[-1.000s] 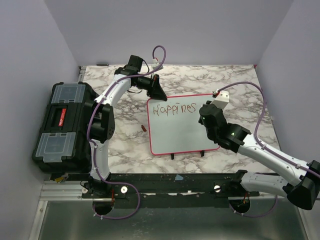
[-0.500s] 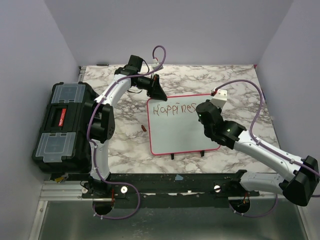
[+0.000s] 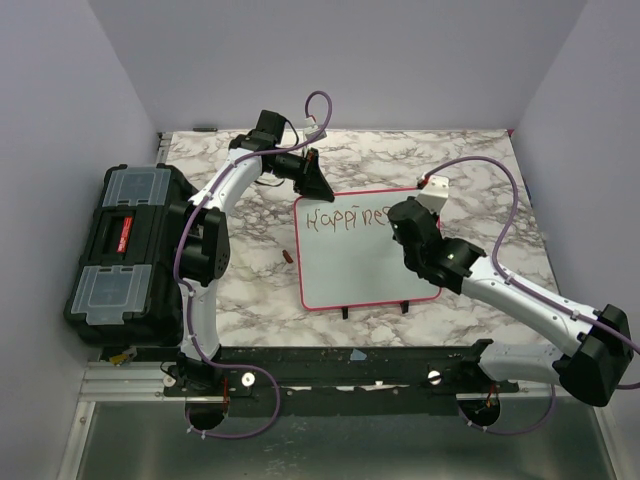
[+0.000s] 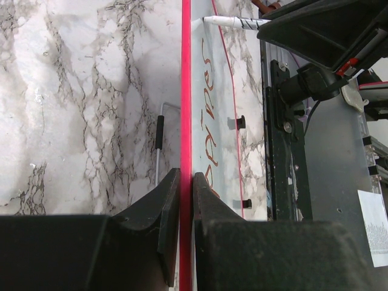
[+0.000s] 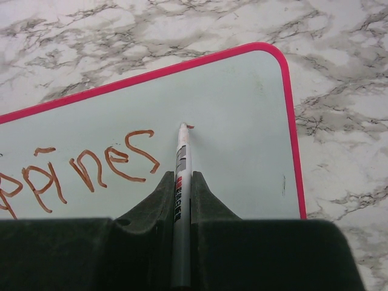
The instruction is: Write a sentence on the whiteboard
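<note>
My right end effector (image 5: 180,177) is closed hard on a slim white-and-grey marker pen (image 5: 180,154). The barrel runs out between the two black fingers, and its tip looks to be down on the glossy white, rounded-corner, pink-red-framed whiteboard (image 5: 242,103). The tip sits near the board's far right corner, with a short fresh dash just to its right.

Immediately left of the tip is the handwritten red-brown sentence (image 5: 97,163). From overhead I read it as "Happines", one line along the board's far edge.

My left end effector (image 4: 187,177) is pinched shut on the whiteboard's frame, one black finger on each side of the pink-red edge. From above I see that grip at the far left corner.

The board stands tilted near the middle of the grey-veined white marble worktop (image 3: 250,280). Its two small black feet (image 3: 345,312) poke out along the near edge.

A small dark red object (image 3: 287,256), too small for me to identify, lies on the marble just left of the board. A black plastic toolbox with clear lid compartments (image 3: 125,245) sits at the worktop's left edge, well apart from the board.
</note>
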Robot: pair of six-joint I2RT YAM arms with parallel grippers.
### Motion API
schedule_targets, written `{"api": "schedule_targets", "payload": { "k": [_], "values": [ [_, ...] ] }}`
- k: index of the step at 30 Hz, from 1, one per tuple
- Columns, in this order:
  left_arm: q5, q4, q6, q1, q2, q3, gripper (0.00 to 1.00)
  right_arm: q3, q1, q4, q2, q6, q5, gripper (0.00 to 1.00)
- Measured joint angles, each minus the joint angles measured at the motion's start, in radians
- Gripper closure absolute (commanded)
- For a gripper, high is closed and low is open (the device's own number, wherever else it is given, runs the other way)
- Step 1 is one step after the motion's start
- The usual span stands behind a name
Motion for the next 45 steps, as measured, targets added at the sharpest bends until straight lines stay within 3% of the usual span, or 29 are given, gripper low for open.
{"api": "schedule_targets", "payload": {
  "k": [45],
  "values": [
    [-0.002, 0.001, -0.004, 0.0, 0.0, 0.0, 1.0, -0.086, 0.0, -0.046, -0.083, 0.057, -0.103, 0.99]
  ]
}}
